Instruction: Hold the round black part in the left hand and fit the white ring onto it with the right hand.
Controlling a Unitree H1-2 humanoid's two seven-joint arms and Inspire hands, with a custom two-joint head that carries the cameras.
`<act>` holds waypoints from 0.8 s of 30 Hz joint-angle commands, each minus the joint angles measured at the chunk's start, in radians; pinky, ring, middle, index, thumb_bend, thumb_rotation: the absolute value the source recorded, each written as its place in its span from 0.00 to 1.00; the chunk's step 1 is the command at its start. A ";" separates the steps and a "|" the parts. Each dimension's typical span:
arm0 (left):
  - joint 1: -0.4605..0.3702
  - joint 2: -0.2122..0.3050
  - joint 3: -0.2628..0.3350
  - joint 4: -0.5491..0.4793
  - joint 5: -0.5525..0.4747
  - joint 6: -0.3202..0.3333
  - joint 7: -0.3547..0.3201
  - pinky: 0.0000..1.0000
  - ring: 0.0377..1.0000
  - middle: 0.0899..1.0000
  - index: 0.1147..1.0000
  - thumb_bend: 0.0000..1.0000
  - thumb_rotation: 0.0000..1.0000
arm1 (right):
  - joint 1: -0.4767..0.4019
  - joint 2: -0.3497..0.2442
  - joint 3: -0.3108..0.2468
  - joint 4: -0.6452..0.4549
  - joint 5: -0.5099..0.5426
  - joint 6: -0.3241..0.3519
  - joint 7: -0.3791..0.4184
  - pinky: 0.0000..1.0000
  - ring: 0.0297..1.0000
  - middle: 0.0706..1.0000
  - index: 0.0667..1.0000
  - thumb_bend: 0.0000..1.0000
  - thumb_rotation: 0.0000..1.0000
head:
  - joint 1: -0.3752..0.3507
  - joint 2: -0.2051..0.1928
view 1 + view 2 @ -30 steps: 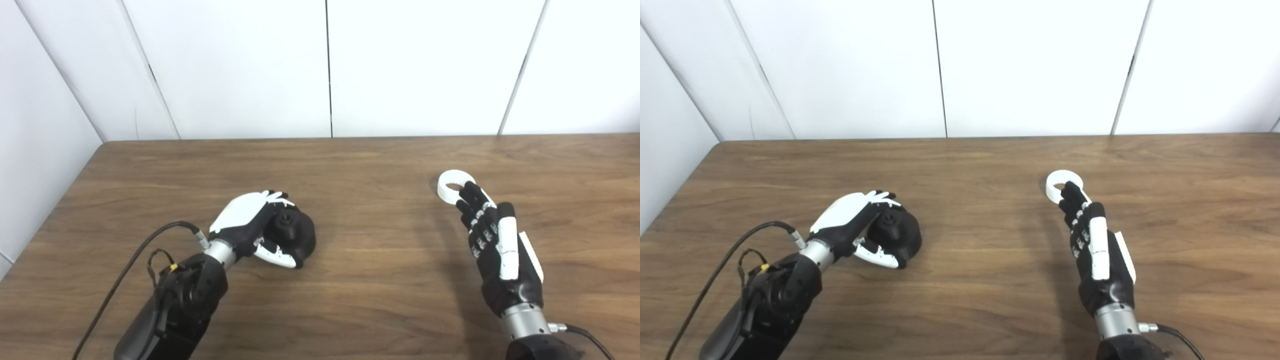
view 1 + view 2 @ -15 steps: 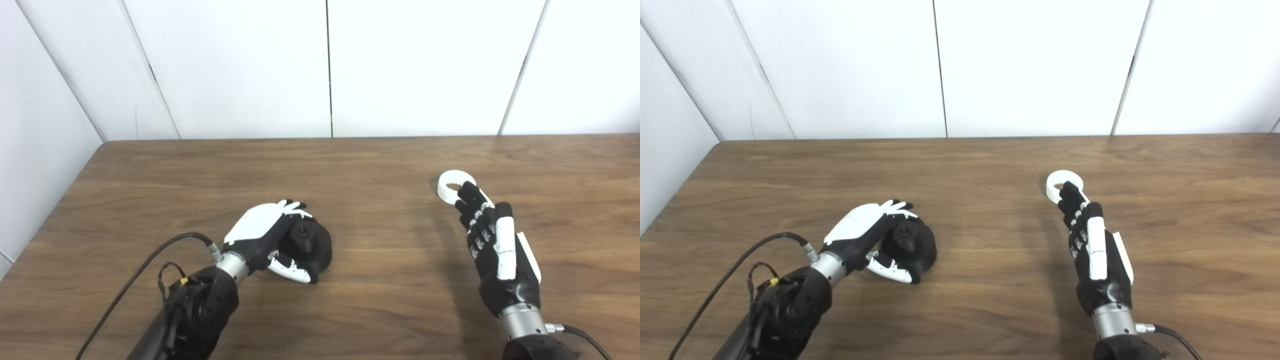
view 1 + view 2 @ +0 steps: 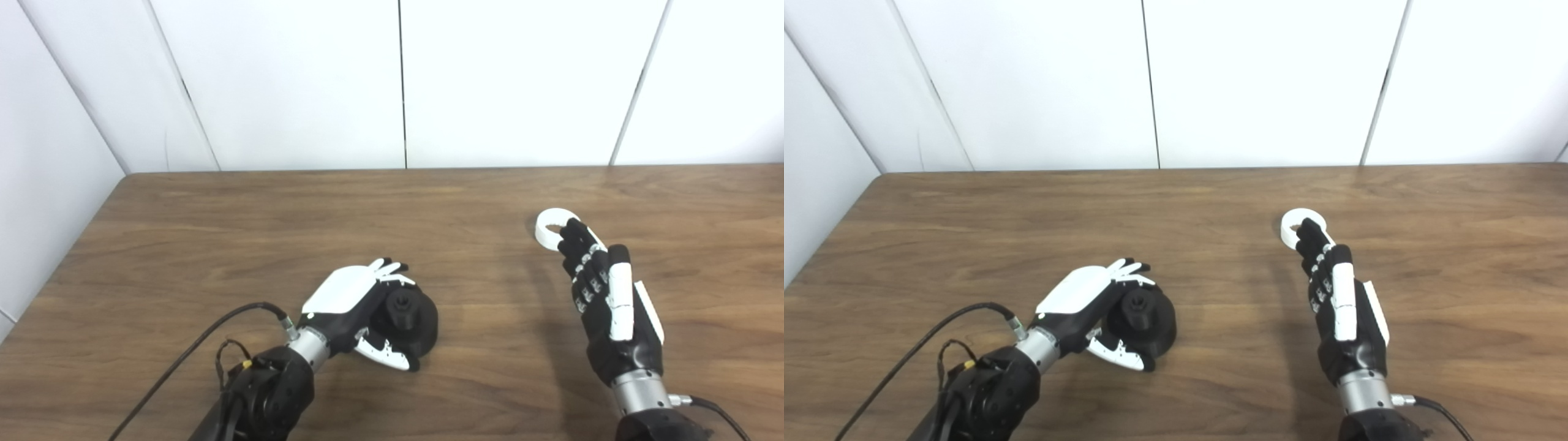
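Note:
The round black part (image 3: 416, 315), a dome with a knob on top, rests on the wooden table (image 3: 429, 202) near its middle front. My left hand (image 3: 358, 306) is wrapped around its left side, fingers over the back and thumb along the front. The white ring (image 3: 550, 223) lies flat on the table at the right. My right hand (image 3: 603, 300) stretches toward it with fingers straight; the fingertips (image 3: 569, 229) overlap the ring's near edge, and nothing is held. In the right eye view the ring (image 3: 1293, 222) and the black part (image 3: 1148, 315) look the same.
A black cable (image 3: 202, 343) trails from my left forearm toward the bottom left. White wall panels (image 3: 401, 79) stand behind the table's far edge, and another wall runs along the table's left edge.
My left hand has slid the black part to the right and a little nearer across the table. My right hand has crept slightly forward over the ring; the ring has stayed in place.

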State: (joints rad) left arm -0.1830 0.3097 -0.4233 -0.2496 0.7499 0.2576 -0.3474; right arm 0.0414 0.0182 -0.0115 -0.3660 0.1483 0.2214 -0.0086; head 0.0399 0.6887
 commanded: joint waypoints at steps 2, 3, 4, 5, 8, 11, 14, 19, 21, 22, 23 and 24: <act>0.001 -0.004 -0.004 -0.027 0.021 -0.019 0.001 0.93 1.00 0.94 0.70 0.95 0.29 | 0.016 0.015 0.003 -0.034 0.012 -0.009 0.003 1.00 0.94 0.91 0.89 0.60 1.00 | 0.001 0.000; 0.002 -0.004 -0.005 -0.026 0.023 -0.021 0.001 0.94 1.00 0.94 0.70 0.95 0.29 | 0.015 0.015 0.003 -0.033 0.011 -0.008 0.003 1.00 0.94 0.91 0.89 0.61 1.00 | 0.001 0.000; 0.004 -0.006 -0.006 -0.026 0.023 -0.026 0.003 0.94 1.00 0.94 0.70 0.95 0.29 | 0.015 0.014 0.004 -0.033 0.010 -0.007 0.002 1.00 0.94 0.91 0.89 0.61 1.00 | 0.001 0.001; 0.006 -0.007 -0.007 -0.026 0.025 -0.029 0.003 0.94 1.00 0.94 0.70 0.95 0.30 | 0.015 0.014 0.004 -0.032 0.010 -0.007 0.003 1.00 0.94 0.91 0.89 0.61 1.00 | 0.000 0.001; 0.008 -0.014 -0.006 -0.029 0.029 -0.030 -0.003 0.94 1.00 0.94 0.70 0.95 0.29 | 0.014 0.012 0.002 -0.030 0.013 -0.010 0.005 1.00 0.94 0.91 0.89 0.60 1.00 | 0.002 0.002; 0.008 -0.021 -0.003 -0.031 0.030 -0.036 -0.005 0.94 1.00 0.94 0.69 0.95 0.28 | 0.014 0.011 0.004 -0.031 0.009 -0.010 0.005 1.00 0.94 0.91 0.89 0.59 1.00 | 0.002 0.002; 0.007 -0.024 -0.005 -0.029 0.034 -0.045 -0.006 0.95 1.00 0.94 0.70 0.95 0.28 | 0.014 0.013 0.004 -0.032 0.012 -0.007 0.004 1.00 0.95 0.91 0.89 0.60 1.00 | 0.002 0.003; 0.007 -0.029 -0.007 -0.027 0.036 -0.054 -0.006 0.96 1.00 0.94 0.70 0.95 0.28 | 0.015 0.014 0.007 -0.040 0.007 0.003 0.001 1.00 0.94 0.91 0.88 0.59 1.00 | 0.001 0.005; 0.008 -0.031 -0.006 -0.026 0.037 -0.054 -0.003 0.96 1.00 0.94 0.70 0.95 0.28 | 0.016 0.013 0.007 -0.042 0.007 0.006 0.001 1.00 0.94 0.91 0.88 0.60 1.00 | 0.001 0.006; 0.009 -0.031 -0.004 -0.026 0.036 -0.055 -0.002 0.96 1.00 0.94 0.70 0.95 0.27 | 0.016 0.013 0.007 -0.043 0.009 0.007 0.001 1.00 0.95 0.91 0.89 0.60 1.00 | 0.001 0.007; 0.010 -0.031 -0.003 -0.027 0.034 -0.055 -0.002 0.96 1.00 0.94 0.70 0.95 0.27 | 0.016 0.012 0.007 -0.041 0.009 0.006 0.002 1.00 0.95 0.91 0.89 0.60 1.00 | 0.001 0.007; 0.010 -0.030 -0.002 -0.028 0.033 -0.055 -0.002 0.96 1.00 0.94 0.70 0.95 0.28 | 0.016 0.011 0.007 -0.040 0.009 0.005 0.002 1.00 0.95 0.91 0.89 0.60 1.00 | 0.001 0.007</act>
State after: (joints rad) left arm -0.1654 0.2776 -0.4268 -0.2543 0.7724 0.2199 -0.3518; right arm 0.0414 0.0182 -0.0081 -0.3743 0.1493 0.2404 -0.0125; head 0.0399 0.6949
